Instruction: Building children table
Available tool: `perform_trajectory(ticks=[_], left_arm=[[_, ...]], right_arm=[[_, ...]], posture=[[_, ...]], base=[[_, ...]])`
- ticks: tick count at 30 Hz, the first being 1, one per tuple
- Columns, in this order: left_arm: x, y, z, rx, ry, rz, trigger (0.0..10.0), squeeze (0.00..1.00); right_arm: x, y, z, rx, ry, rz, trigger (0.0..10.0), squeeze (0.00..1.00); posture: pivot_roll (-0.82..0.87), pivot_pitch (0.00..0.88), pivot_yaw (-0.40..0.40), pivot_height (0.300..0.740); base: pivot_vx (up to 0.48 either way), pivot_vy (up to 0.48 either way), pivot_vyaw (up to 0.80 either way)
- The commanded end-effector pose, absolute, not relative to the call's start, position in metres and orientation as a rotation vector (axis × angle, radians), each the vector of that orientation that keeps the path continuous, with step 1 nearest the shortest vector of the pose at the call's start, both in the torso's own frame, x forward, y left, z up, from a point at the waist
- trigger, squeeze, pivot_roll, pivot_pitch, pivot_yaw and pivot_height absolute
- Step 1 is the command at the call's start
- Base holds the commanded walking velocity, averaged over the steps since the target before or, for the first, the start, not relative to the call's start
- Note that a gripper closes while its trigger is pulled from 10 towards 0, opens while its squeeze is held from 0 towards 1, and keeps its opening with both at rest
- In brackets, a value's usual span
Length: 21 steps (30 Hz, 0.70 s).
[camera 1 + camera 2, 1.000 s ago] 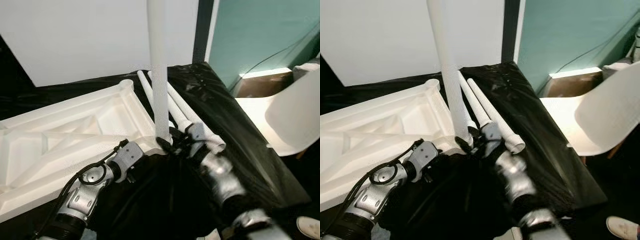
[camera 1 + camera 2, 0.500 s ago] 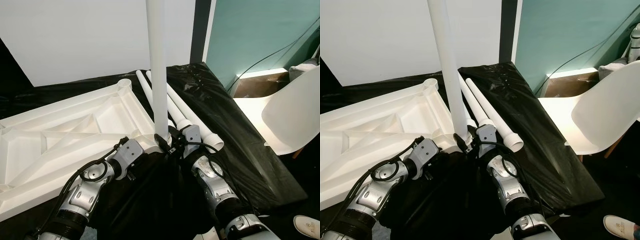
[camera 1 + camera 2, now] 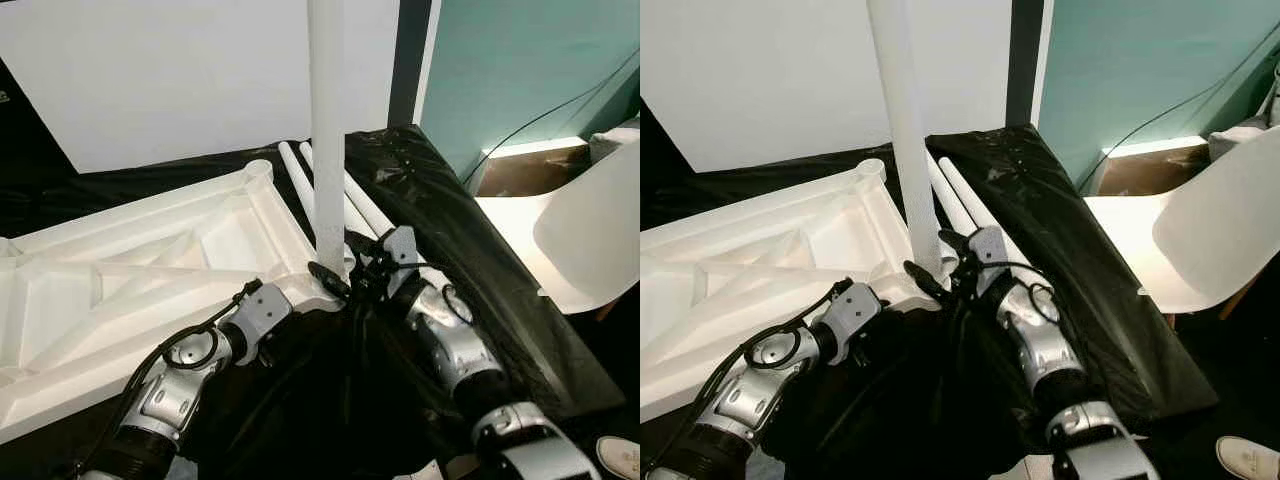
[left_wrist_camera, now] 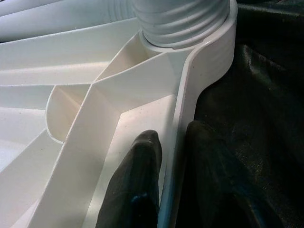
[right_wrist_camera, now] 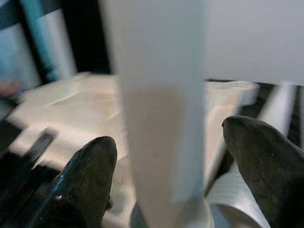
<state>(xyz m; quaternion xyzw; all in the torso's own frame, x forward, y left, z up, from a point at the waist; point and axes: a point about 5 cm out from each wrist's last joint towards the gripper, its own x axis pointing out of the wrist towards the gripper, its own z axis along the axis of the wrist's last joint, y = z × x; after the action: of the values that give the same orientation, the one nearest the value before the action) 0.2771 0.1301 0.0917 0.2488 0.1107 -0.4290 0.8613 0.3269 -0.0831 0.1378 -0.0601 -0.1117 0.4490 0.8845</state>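
Midway, one white plastic table leg (image 3: 327,130) stands in the upturned white tabletop's (image 3: 150,270) corner socket, right tool (image 5: 166,161) open around it, left tool (image 4: 173,166) pinching the rim, three spare legs (image 3: 958,195) waiting beside.

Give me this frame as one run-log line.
step: fitting leg | upright leg seated in tabletop corner socket | left gripper pinching tabletop rim | right gripper open around leg base | spare legs on black sheet
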Motion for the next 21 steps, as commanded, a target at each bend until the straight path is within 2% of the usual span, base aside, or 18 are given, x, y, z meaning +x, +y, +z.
perform_trajectory(ticks=[1, 2, 11, 21], left_arm=[[0.262, 0.126, 0.065, 0.518, 0.365, -1.023, 10.0, 0.0], [0.262, 0.126, 0.065, 0.518, 0.365, -1.023, 10.0, 0.0], [0.259, 0.127, 0.063, 0.516, 0.368, -1.017, 10.0, 0.0], [0.258, 0.128, 0.062, 0.51, 0.369, -1.014, 10.0, 0.0]], right_arm=[[0.328, -0.084, 0.134, -0.18, -0.165, 1.062, 5.9, 0.0], [0.329, -0.085, 0.135, -0.193, -0.151, 1.086, 0.0, 0.0], [0.332, -0.088, 0.136, -0.178, -0.087, 1.149, 0.0, 0.0], [0.32, -0.081, 0.119, -0.109, -0.038, 1.182, 0.0, 0.0]], posture=[[0.04, 0.0, 0.036, 0.74], [0.04, 0.0, 0.035, 0.74], [0.05, 0.0, 0.03, 0.74], [0.05, 0.0, 0.029, 0.74]], base=[[0.0, 0.0, 0.0], [0.0, 0.0, 0.0], [0.0, 0.0, 0.0], [0.0, 0.0, 0.0]])
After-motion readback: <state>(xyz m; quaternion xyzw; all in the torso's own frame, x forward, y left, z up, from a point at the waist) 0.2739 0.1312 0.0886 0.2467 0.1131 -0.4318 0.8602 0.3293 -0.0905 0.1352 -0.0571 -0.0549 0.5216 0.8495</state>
